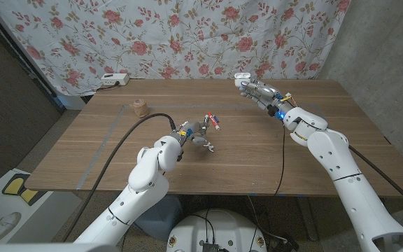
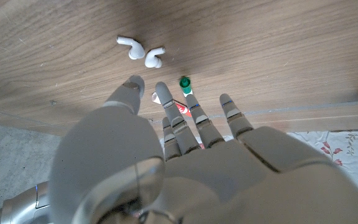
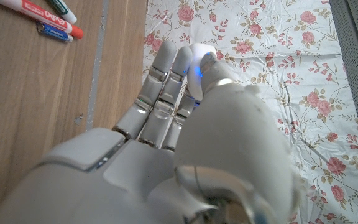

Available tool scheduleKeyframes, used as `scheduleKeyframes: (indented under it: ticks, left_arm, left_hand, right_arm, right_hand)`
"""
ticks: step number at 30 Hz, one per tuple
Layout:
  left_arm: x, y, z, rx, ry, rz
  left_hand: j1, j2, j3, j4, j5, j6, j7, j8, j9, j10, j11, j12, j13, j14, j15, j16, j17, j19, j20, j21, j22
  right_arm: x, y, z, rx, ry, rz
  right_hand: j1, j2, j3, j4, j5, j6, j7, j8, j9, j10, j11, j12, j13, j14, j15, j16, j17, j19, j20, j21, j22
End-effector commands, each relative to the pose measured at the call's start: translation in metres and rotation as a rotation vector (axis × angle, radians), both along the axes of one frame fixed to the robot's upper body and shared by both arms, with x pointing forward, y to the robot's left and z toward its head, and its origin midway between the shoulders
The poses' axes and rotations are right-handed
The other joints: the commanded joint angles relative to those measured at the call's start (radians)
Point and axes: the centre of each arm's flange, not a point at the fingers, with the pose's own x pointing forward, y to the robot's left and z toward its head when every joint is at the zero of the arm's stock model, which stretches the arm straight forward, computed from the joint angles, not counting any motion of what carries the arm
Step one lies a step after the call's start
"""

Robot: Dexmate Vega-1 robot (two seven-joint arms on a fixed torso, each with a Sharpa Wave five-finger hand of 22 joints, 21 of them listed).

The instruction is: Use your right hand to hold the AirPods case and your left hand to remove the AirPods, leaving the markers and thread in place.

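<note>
The right robot hand [image 1: 256, 89] grips the white AirPods case [image 1: 241, 79] above the far edge of the tabletop [image 1: 282, 147], its lid open; I cannot tell what is inside. Two white AirPods [image 2: 140, 51] lie on the wood just beyond the left robot hand [image 1: 197, 133], which hovers with fingers spread, holding nothing. The markers [image 3: 43, 17] lie close by it, and a small wooden spool [image 1: 140, 107] sits well apart.

Head camera looks down over my arms at whole table [image 1: 257, 154]. Left wrist camera close behind my left hand [image 2: 185, 149], facing tabletop. Right wrist camera close behind my right hand [image 3: 173, 124]. Wrist views share markers [image 3: 42, 15].
</note>
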Motion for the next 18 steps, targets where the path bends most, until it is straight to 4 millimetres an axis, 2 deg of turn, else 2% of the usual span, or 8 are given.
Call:
scheduleKeyframes:
  ticks: [1, 8, 12, 14, 18]
  left_arm:
    - [-0.005, 0.000, 0.010, -0.030, -0.024, -0.036]
    - [-0.013, 0.012, 0.027, -0.141, -0.044, -0.081]
    - [-0.008, 0.024, 0.028, -0.347, 0.073, -0.188]
    - [-0.015, 0.024, 0.032, -0.262, -0.006, -0.134]
    - [-0.016, 0.029, 0.033, -0.311, 0.007, -0.171]
  left_hand:
    - [-0.018, 0.002, 0.002, 0.008, -0.006, 0.002, 0.001, 0.006, 0.002, -0.010, 0.002, -0.011, -0.007, -0.010, 0.002, -0.003, -0.003, -0.004, -0.002, -0.004, 0.006]
    - [-0.033, 0.002, 0.003, 0.009, -0.009, 0.001, 0.003, 0.007, 0.002, -0.033, 0.009, -0.039, -0.023, -0.017, 0.011, -0.008, -0.012, -0.005, 0.001, -0.004, 0.006]
    - [-0.048, 0.002, 0.003, 0.011, -0.011, -0.002, 0.005, 0.007, 0.001, -0.057, 0.025, -0.064, -0.037, -0.026, 0.017, -0.012, -0.019, -0.004, 0.002, -0.003, 0.006]
    - [-0.056, 0.004, 0.003, 0.012, -0.011, -0.006, 0.013, 0.006, 0.001, -0.072, 0.034, -0.079, -0.044, -0.034, 0.026, -0.014, -0.023, -0.004, 0.006, -0.003, 0.006]
    - [-0.066, -0.004, 0.004, 0.003, -0.013, -0.009, 0.016, 0.007, 0.001, -0.122, 0.051, -0.121, -0.065, -0.061, 0.039, -0.025, -0.037, -0.002, 0.005, -0.001, 0.006]
  right_arm:
    - [0.002, 0.000, 0.002, 0.002, -0.008, 0.004]
    - [0.003, 0.001, 0.003, 0.004, -0.012, 0.003]
    - [0.003, 0.003, 0.003, 0.007, -0.013, 0.000]
    - [0.003, 0.005, 0.003, 0.008, -0.013, -0.003]
    - [0.002, 0.009, 0.003, 0.009, -0.011, -0.007]
  right_hand:
    - [0.000, 0.010, 0.005, 0.001, 0.006, -0.003, 0.000, 0.003, 0.003, 0.039, -0.031, 0.010, 0.113, 0.006, -0.106, -0.003, 0.001, -0.005, -0.102, 0.008, 0.002]
    - [-0.001, 0.009, 0.006, 0.001, 0.006, -0.002, -0.001, 0.003, 0.003, 0.038, -0.033, 0.010, 0.114, 0.006, -0.105, -0.004, 0.001, -0.006, -0.102, 0.009, 0.002]
    - [0.000, 0.009, 0.006, 0.000, 0.006, -0.002, 0.000, 0.003, 0.003, 0.039, -0.031, 0.010, 0.114, 0.006, -0.106, -0.004, 0.002, -0.007, -0.102, 0.010, 0.002]
    - [0.000, 0.009, 0.005, 0.000, 0.006, -0.001, -0.001, 0.003, 0.003, 0.039, -0.031, 0.010, 0.113, 0.006, -0.106, -0.004, 0.002, -0.007, -0.102, 0.010, 0.002]
    - [-0.001, 0.009, 0.006, 0.001, 0.007, -0.001, -0.001, 0.003, 0.003, 0.040, -0.030, 0.010, 0.113, 0.006, -0.105, -0.004, 0.002, -0.008, -0.101, 0.011, 0.002]
